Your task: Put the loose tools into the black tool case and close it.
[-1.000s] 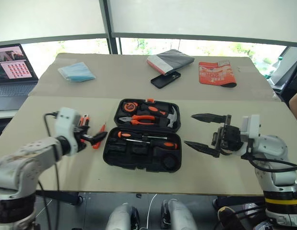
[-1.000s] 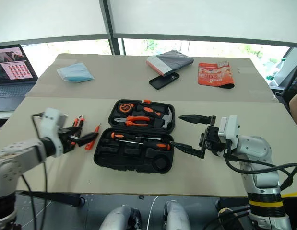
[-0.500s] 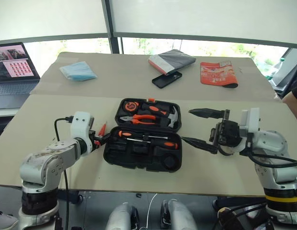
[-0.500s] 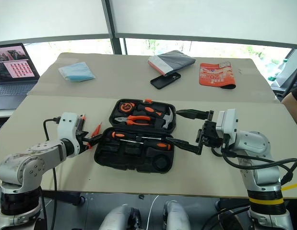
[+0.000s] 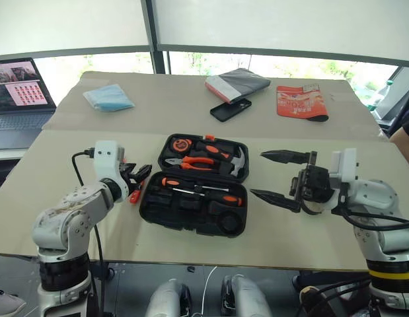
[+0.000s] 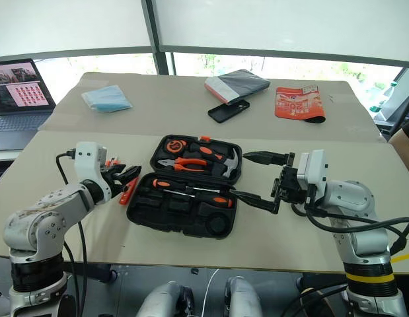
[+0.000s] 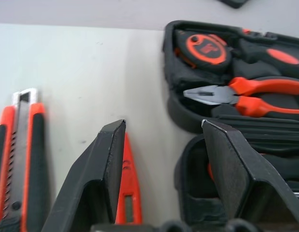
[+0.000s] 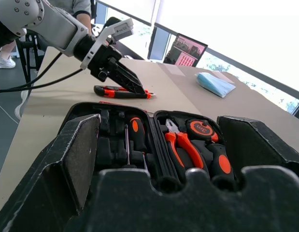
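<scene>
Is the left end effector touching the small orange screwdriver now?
Cannot tell. In the left wrist view the screwdriver lies right beside one finger of the left end effector, partly hidden by it; no gap or contact shows plainly.

Utility knife (image 7: 21,159) and slim screwdriver (image 7: 128,193) left of open case (image 5: 191,214).

Head stereo pair: high, facing fwd/down over table (image 5: 270,244), both share whole scene. L wrist cam: close, low. R wrist cam: low, looks across open tool case (image 8: 139,145) toward laptop (image 8: 188,50).
</scene>
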